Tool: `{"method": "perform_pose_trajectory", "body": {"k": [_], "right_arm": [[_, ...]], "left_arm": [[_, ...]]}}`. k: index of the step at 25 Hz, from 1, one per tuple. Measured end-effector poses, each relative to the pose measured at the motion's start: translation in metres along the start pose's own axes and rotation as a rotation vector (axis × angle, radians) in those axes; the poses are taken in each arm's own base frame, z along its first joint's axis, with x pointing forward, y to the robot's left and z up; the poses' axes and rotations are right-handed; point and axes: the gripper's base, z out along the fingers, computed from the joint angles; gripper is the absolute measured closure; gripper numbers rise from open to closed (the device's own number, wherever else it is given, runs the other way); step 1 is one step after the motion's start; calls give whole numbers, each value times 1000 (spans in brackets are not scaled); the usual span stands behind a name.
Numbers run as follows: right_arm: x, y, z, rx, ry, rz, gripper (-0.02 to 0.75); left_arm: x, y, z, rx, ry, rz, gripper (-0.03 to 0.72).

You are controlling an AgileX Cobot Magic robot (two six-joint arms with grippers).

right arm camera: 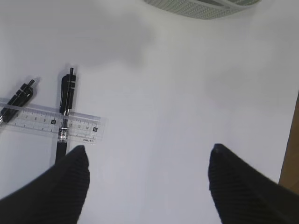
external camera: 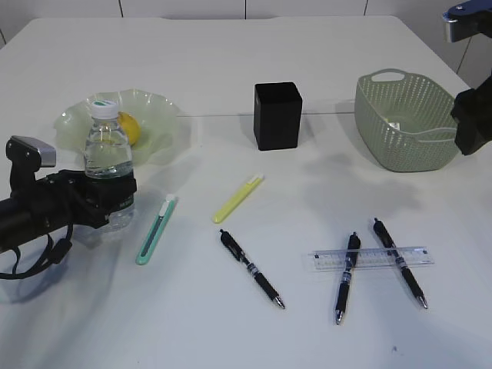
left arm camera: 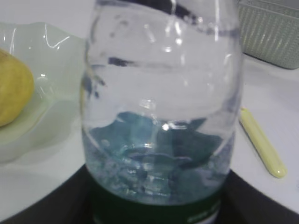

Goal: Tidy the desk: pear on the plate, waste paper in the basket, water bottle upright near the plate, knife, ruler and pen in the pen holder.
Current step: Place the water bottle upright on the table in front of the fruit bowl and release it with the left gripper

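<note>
Three black pens on the white bench [external camera: 231, 61], all in front of the pen holder [external camera: 277, 115]: one [external camera: 252, 269] lying alone at a slant, two more [external camera: 346, 277] [external camera: 399, 262] to its right, lying under one clear plastic ruler [external camera: 367, 257] with dark markings. Two slim cutters, closer to the pen holder: one pale yellow [external camera: 237, 197], one green with a white tip [external camera: 155, 230] further left. One pen holder, a matte black square box, taller than wide. One basket [external camera: 406, 119] right of it, grey-green plastic with a woven-look wall, oval, cut-out handles; something pale inside, too unclear to name. One plate [external camera: 157, 115] left of the pen holder, pale green translucent glass, ruffled wavy rim, with one yellow pear [external camera: 128, 127] resting in it. One water bottle [external camera: 106, 150], clear plastic, white cap, dark green label low down, upright just in front of the plate and partly hiding the pear.

Left gripper [external camera: 108, 198] wrapped around the bottle's lower body at the label, clamped on it; up close from the wrist, ribbed clear plastic and the dark label band. Right gripper [right arm camera: 147, 172] spread wide, holding nothing, hanging over bare bench right of the ruler, its two ridged black fingers [right arm camera: 65, 182] well apart.
</note>
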Motion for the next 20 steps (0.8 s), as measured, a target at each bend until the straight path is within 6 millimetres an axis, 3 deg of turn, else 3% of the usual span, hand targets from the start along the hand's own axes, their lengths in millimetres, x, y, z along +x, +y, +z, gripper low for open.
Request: {"method": "perform_pose_trajectory", "body": {"k": [6,20], "right_arm": [[0,0,0,0,-2,0,152],[-1,0,0,0,-6,0,151]], "left_arm": [[0,5,7,5,-23,9,299],[9,5,7,2,23,40,197]]}}
